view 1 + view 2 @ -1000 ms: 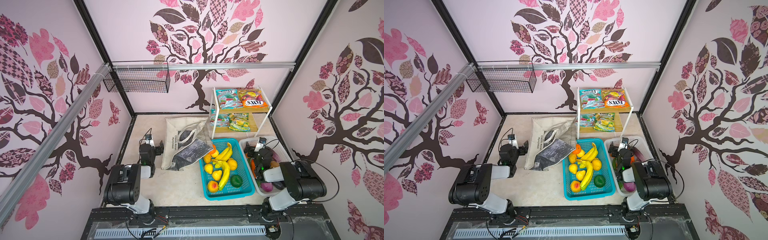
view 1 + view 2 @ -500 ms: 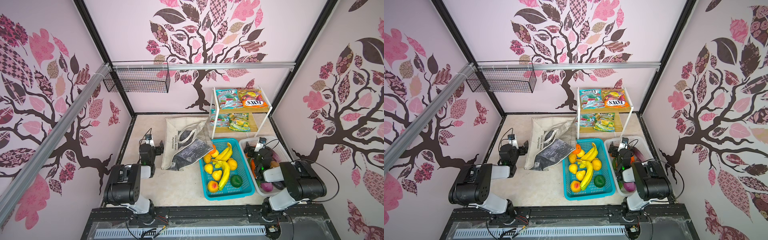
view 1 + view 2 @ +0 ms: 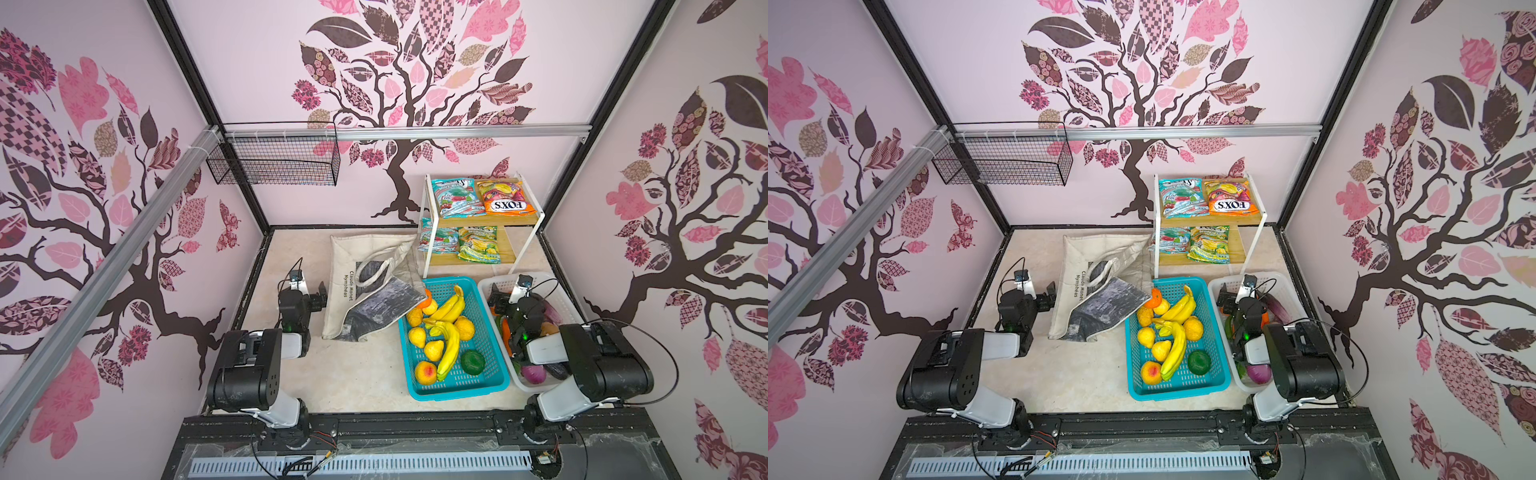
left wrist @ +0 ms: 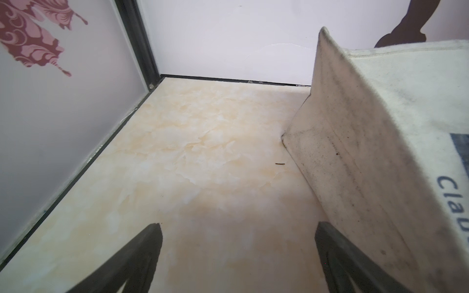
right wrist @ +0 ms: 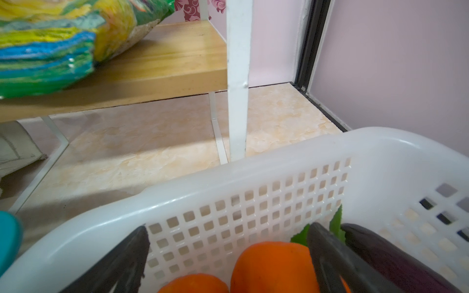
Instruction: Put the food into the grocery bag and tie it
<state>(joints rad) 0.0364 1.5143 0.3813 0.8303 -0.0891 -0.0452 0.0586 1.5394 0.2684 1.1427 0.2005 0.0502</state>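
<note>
Nothing was moved since a second ago | left pincer [image 4: 238, 225] was held spread, empty, bag [image 3: 347, 257] slumped just beside it | right pincer [image 5: 228, 228] was held spread, empty, low over white basket [image 5: 253, 175] | bananas [image 3: 449, 306] were left in teal basket [image 3: 455, 394] between pincers | packing was judged not begun

Bulky black joints [image 3: 249, 370], white links [image 3: 293, 343], looping black cables [image 3: 670, 358]; dark left claw [image 4: 238, 224] and right claw [image 5: 227, 227].

A test booth is posing as a grocery corner: tree-patterned wall panels [image 3: 395, 83] are enclosing it, and a far-right shelf [image 3: 509, 245] is displaying a FOX'S sweet packet [image 3: 505, 199].
</note>
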